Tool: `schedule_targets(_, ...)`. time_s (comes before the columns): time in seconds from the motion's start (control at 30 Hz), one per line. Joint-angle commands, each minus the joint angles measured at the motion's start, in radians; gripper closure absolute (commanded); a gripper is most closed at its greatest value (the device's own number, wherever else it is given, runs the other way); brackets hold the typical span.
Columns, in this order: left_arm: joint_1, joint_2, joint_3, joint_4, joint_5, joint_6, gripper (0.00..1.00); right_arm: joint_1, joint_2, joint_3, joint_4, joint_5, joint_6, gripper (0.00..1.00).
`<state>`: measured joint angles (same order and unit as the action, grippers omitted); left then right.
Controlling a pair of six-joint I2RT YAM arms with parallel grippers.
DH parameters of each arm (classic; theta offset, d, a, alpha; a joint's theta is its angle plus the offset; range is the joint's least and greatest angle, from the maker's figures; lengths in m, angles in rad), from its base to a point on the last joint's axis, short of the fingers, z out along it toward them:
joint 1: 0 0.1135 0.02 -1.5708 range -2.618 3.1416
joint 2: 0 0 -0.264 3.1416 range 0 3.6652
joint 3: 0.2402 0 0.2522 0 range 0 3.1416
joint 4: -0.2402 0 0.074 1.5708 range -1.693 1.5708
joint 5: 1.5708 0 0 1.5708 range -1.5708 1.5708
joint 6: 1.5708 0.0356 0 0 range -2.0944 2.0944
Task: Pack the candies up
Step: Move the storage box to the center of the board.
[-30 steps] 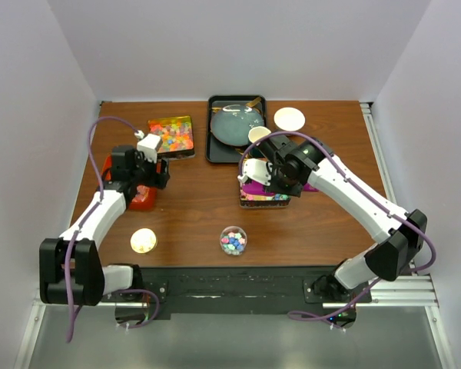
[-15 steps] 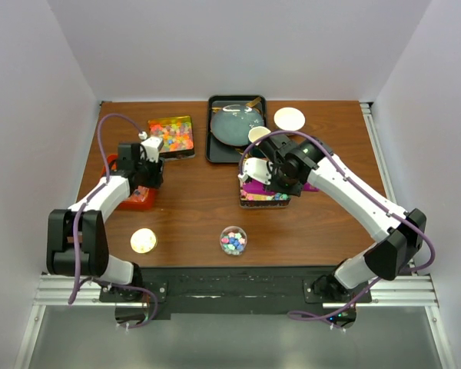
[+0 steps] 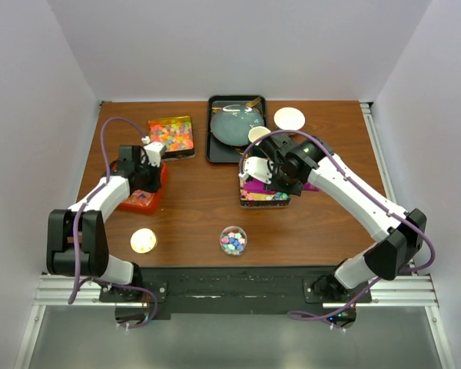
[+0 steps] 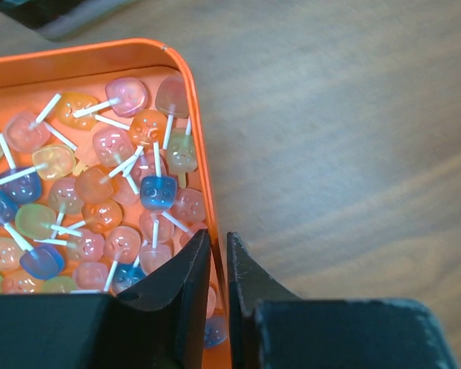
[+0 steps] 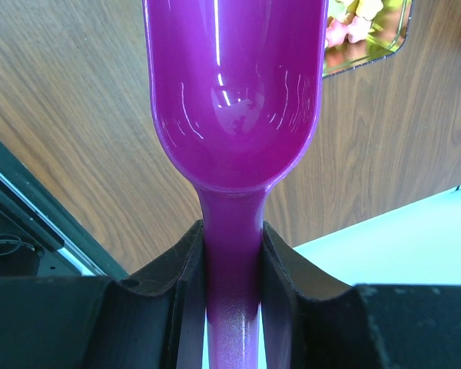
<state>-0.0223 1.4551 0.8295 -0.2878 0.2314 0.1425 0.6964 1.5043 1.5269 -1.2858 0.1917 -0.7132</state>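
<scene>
An orange tray holds several lollipop candies in pink, orange, yellow and blue. My left gripper is shut on this tray's right wall, one finger inside and one outside. In the top view the left gripper sits at the right edge of the orange tray. My right gripper is shut on the handle of the purple scoop, whose bowl is empty. From above, the right gripper holds the scoop over a tray of pastel candies.
A shiny tray of bright gummies lies at the back left. A black tray with a grey plate stands at the back middle, a white lid beside it. A small clear jar with candies and a cream lid are near the front.
My left arm has swung toward the orange tray's right side and its jaws have closed on the wall. The right arm and scoop have stayed put.
</scene>
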Motion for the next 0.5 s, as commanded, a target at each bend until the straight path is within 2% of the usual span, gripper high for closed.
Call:
schedule_targets(0.0, -0.047, -0.071, -0.02, -0.054, 0.109, 0.029, 0.82, -0.012, -0.007, 0.018, 0.034, 0.026, 0.015, 1.0)
schedule_targets(0.2, -0.102, -0.073, -0.006, -0.094, 0.203, 0.081, 0.89, -0.034, -0.004, 0.045, 0.045, 0.052, 0.005, 1.0)
schedule_targets(0.47, -0.231, -0.062, 0.008, -0.132, 0.229, 0.146, 0.9, -0.08, -0.033, 0.023, 0.048, 0.072, -0.005, 1.0)
